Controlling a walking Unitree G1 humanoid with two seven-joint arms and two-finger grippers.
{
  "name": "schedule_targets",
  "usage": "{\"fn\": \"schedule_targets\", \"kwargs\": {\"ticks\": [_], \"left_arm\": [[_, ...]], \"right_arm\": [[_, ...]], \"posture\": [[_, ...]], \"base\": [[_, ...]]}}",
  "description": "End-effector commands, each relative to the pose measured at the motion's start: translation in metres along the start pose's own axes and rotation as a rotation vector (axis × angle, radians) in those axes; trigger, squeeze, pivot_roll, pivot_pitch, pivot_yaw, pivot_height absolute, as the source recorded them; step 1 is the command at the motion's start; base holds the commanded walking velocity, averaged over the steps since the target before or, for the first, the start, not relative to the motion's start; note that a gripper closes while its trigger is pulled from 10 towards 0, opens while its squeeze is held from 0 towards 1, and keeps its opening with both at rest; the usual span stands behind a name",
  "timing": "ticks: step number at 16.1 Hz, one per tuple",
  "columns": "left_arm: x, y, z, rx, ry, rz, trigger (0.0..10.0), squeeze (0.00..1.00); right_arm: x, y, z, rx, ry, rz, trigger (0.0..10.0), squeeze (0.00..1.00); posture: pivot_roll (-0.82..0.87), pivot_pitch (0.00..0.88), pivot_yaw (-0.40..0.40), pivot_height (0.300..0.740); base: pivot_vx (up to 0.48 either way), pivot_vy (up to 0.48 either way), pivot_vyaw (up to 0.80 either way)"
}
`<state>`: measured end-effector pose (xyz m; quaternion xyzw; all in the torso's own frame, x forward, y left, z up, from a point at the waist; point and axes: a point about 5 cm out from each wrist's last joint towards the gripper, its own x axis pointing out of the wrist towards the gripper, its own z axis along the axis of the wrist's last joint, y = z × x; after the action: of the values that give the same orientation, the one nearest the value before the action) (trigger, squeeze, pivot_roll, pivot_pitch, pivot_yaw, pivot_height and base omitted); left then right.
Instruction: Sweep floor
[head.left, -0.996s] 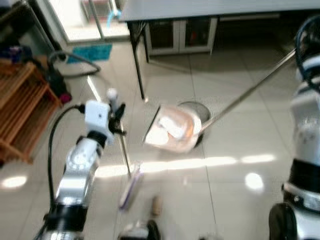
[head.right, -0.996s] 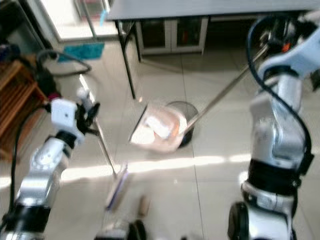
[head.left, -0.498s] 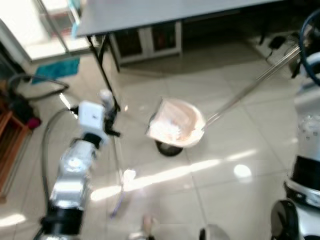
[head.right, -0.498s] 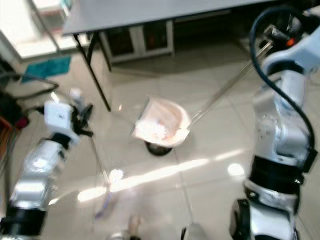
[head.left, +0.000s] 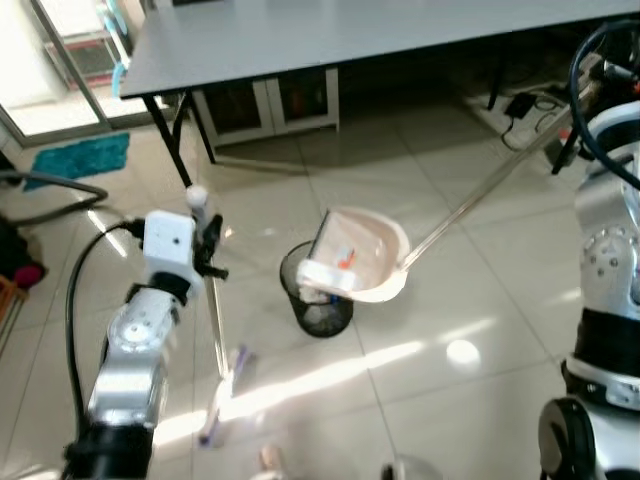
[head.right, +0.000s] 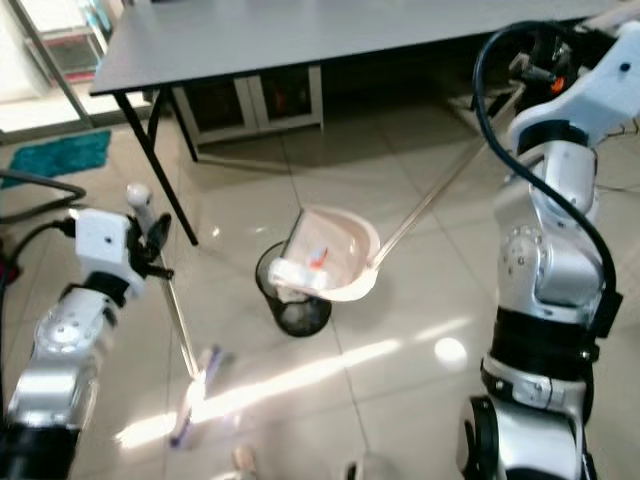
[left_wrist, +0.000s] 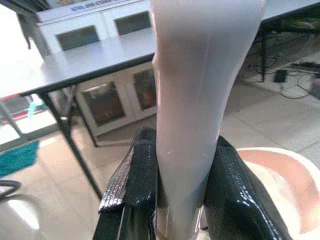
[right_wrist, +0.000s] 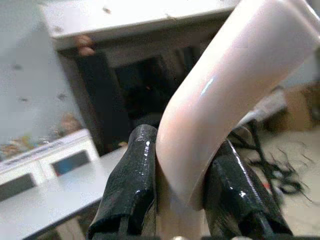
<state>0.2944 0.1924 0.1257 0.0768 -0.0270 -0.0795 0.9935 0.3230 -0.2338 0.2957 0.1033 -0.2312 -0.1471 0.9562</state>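
My left gripper (head.left: 211, 256) is shut on the thick white grip of a broom (head.left: 216, 330), above its thin metal shaft. The broom stands nearly upright with its purple-edged head (head.left: 214, 420) on the tiles. My right gripper (head.right: 532, 72) is shut on the pale top (right_wrist: 225, 95) of a long silver handle (head.left: 485, 190). That handle carries a pink dustpan (head.left: 368, 262), held tipped over a black mesh waste bin (head.left: 316, 304). White paper scraps and an orange bit (head.left: 332, 270) lie at the pan's lower lip, above the bin's mouth.
A grey table (head.left: 330, 35) on black legs (head.left: 171, 152) stands behind the bin, with white glass-door cabinets (head.left: 265, 100) under it. Cables and a power strip (head.left: 515, 105) lie at the back right. A teal mat (head.left: 75, 158) and a hose (head.left: 50, 190) are at the left.
The camera has swung, so the whole scene has shifted. The dustpan has come over the bin's mouth and tipped, and its litter has slid to the lower lip. Both grips are unchanged.
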Motion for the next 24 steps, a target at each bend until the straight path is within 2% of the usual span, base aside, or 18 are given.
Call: {"fn": "schedule_targets", "kwargs": {"ticks": [1,5,9,15,24], "left_arm": [[0.000,0.007,0.010,0.005,-0.045,0.023,10.0,0.00],[-0.003,0.009,0.009,0.016,-0.039,0.029,10.0,0.00],[-0.003,0.006,0.010,0.011,-0.042,0.024,10.0,0.00],[-0.002,0.002,0.007,0.007,-0.029,0.006,10.0,0.00],[0.001,0.003,0.005,-0.018,-0.011,0.002,10.0,0.00]], "right_arm": [[0.003,0.009,0.015,0.058,-0.083,0.016,10.0,0.00],[0.005,0.012,0.011,0.068,-0.074,0.018,10.0,0.00],[0.006,0.010,0.009,0.042,-0.069,0.005,10.0,0.00],[0.004,0.004,0.005,0.022,-0.067,-0.017,10.0,0.00],[0.003,-0.017,0.006,0.046,-0.085,-0.115,10.0,0.00]], "posture": [[0.02,0.052,0.062,0.740],[0.02,0.054,0.059,0.740],[0.01,0.055,0.064,0.740],[0.00,0.055,0.067,0.740],[0.00,0.057,0.081,0.740]], "base": [[0.401,0.000,0.00],[0.401,0.000,0.00],[0.403,0.000,0.53],[0.399,0.000,0.00],[0.000,0.000,0.00]]}}
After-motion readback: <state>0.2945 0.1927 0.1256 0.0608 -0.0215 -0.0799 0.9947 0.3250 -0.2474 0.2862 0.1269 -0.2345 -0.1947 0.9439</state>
